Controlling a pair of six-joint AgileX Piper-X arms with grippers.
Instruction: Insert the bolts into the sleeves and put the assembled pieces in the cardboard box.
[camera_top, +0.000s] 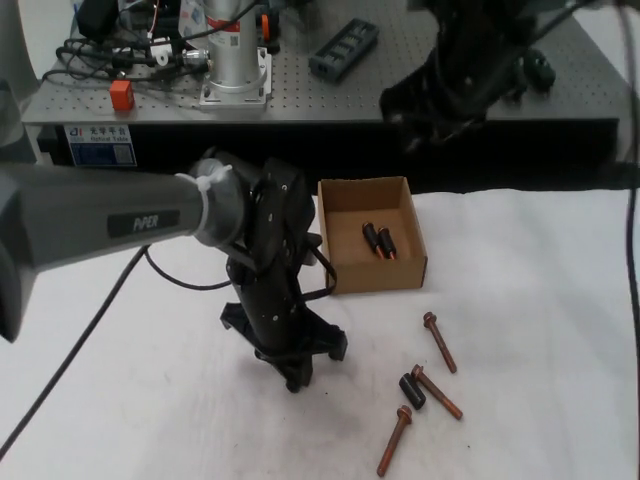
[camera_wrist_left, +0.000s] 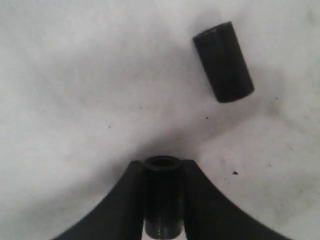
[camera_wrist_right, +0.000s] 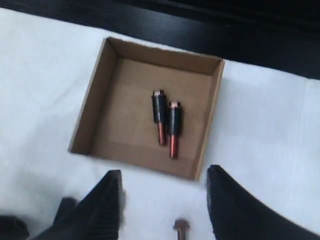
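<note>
Gripping a short black sleeve (camera_wrist_left: 162, 200) upright between its two dark fingers, the left claw (camera_wrist_left: 162, 167) hangs just above the white-clothed worktop (camera_top: 540, 300), toward the near edge and a little left of the middle. The held sleeve is a plain matt cylinder with a round bore open at its end. A second sleeve (camera_wrist_left: 223, 62) of the same make lies on its side on the cloth near the claw, apart from it.

Toward the far edge of the worktop sits the cardboard box (camera_top: 345, 190), an open brown tray with low walls and a flat floor. Two assembled pieces (camera_wrist_right: 160, 115) lie in it side by side, each a black sleeve with a copper-coloured bolt head at one end and the shank sticking out at the other. The right claw (camera_wrist_right: 165, 200) hovers above the box's near wall, its ribbed fingers spread wide with nothing between them.

Three loose bolts (camera_top: 438, 341), copper-coloured with flanged heads and slim shanks, lie scattered on the cloth between the box and the near edge, right of the middle; a third sleeve rests just beside the middle one. The cloth is soft, faintly creased and lightly speckled.
</note>
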